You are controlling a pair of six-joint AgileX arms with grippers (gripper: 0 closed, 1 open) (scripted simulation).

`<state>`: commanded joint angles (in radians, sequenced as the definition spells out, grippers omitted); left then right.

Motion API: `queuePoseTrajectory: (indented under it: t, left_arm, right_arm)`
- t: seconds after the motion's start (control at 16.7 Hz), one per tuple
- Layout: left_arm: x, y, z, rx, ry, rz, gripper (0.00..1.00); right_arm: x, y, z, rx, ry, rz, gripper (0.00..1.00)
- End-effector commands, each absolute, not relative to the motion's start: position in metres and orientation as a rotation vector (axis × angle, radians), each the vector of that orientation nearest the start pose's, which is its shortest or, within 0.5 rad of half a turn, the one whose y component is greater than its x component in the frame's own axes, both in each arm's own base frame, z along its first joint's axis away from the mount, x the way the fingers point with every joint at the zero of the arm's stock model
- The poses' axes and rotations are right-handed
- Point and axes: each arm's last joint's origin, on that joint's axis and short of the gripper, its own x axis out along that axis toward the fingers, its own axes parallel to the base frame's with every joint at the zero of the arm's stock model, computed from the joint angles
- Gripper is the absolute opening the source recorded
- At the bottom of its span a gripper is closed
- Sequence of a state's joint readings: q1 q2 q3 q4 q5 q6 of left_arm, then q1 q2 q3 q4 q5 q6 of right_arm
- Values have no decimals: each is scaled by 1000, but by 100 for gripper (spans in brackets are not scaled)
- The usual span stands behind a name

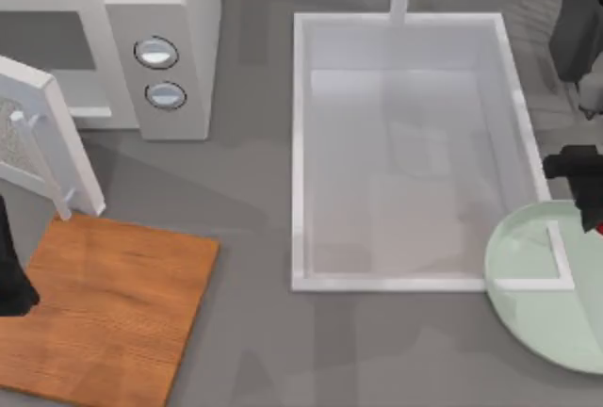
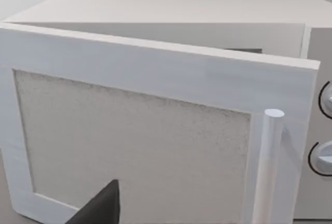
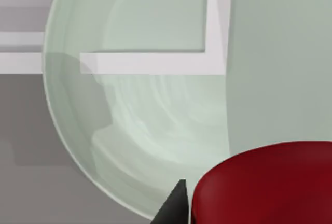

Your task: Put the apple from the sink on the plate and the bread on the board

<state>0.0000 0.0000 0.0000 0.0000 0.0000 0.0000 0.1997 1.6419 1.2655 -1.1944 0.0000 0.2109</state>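
The right gripper point(image 1: 589, 202) hung at the table's right edge directly over the plate point(image 1: 528, 284), clenched around the apple point(image 3: 264, 182), so the drop lay straight down. The left gripper point(image 1: 11, 280) was parked beside the board point(image 1: 104, 313); whether its fingers were open I could not tell.

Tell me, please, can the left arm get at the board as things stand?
Probably yes. The left gripper hangs over the board's left edge, and nothing lies on the wood; the open microwave door stands just behind it.

light: even, soft | shadows: faint beside microwave point(image 1: 113, 49) | glare: none | focus: sharp throughout
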Motion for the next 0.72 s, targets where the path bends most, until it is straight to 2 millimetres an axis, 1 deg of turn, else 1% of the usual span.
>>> queuePoseTrajectory:
  t: [0.72]
  left_arm:
    - [106, -1, 160, 0, 0, 0, 100]
  right_arm:
    - [288, 61, 230, 8, 1571, -8, 90]
